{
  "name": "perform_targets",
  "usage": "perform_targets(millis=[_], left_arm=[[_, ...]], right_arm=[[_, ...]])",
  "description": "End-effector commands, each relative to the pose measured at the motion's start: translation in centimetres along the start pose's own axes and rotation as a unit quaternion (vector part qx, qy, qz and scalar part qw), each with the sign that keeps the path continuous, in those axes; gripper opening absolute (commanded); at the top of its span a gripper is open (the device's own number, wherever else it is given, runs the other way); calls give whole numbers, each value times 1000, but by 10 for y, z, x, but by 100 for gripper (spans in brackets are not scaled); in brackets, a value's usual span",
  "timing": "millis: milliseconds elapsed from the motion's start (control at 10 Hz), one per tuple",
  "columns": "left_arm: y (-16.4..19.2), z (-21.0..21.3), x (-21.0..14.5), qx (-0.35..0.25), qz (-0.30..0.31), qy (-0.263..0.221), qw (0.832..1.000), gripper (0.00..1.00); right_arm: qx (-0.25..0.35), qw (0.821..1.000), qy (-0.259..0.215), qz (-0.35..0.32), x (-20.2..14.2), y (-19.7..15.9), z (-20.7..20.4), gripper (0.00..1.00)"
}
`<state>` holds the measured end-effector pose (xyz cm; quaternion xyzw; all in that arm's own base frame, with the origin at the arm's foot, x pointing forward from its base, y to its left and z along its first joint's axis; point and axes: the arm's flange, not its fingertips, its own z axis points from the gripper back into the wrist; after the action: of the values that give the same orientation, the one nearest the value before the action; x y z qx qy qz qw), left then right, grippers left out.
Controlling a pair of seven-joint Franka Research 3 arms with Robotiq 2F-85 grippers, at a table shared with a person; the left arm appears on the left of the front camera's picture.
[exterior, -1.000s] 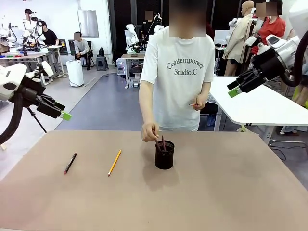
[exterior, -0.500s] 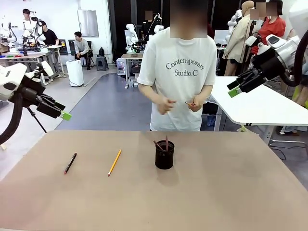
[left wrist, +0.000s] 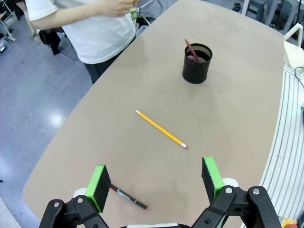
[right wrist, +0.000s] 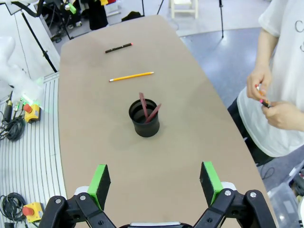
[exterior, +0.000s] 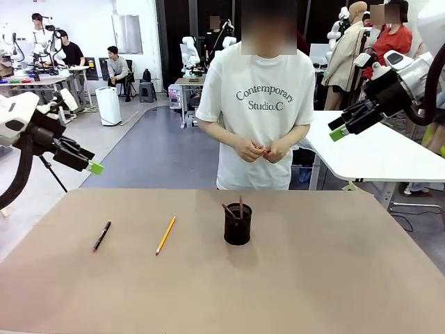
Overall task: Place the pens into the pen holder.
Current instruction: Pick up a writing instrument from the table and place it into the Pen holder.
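cup: pen holder (exterior: 238, 225) mid-table; two dark red pens (exterior: 236, 208) in it | loose: yellow pencil (exterior: 165, 234) left of it; black pen (exterior: 101, 236) farther left | pincers: left gripper (left wrist: 156, 179), right gripper (right wrist: 154, 178) spread, empty, high | risk: flat thin pencil could slip the pads; a careless drop could tip the holder

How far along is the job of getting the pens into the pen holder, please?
Done: two dark red pens stand in the black mesh pen holder. In hand: the person's hands hold what looks like another pen; the left gripper and right gripper hang raised, open and empty. Remaining: the yellow pencil and the black pen with a red tip lie on the table.
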<state>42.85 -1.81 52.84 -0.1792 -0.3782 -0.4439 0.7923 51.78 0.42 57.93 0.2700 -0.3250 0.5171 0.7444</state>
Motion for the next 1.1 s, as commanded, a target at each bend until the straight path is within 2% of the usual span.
perform_targets(millis=[0, 1000], left_arm=[[1, 0, 0, -4, 0, -9, 1000, 100], [1, 0, 0, -4, 0, -9, 1000, 100]], right_arm=[[1, 1000, 0, 1, 1, 2, -1, 100], [1, 1000, 0, 1, 1, 2, -1, 100]])
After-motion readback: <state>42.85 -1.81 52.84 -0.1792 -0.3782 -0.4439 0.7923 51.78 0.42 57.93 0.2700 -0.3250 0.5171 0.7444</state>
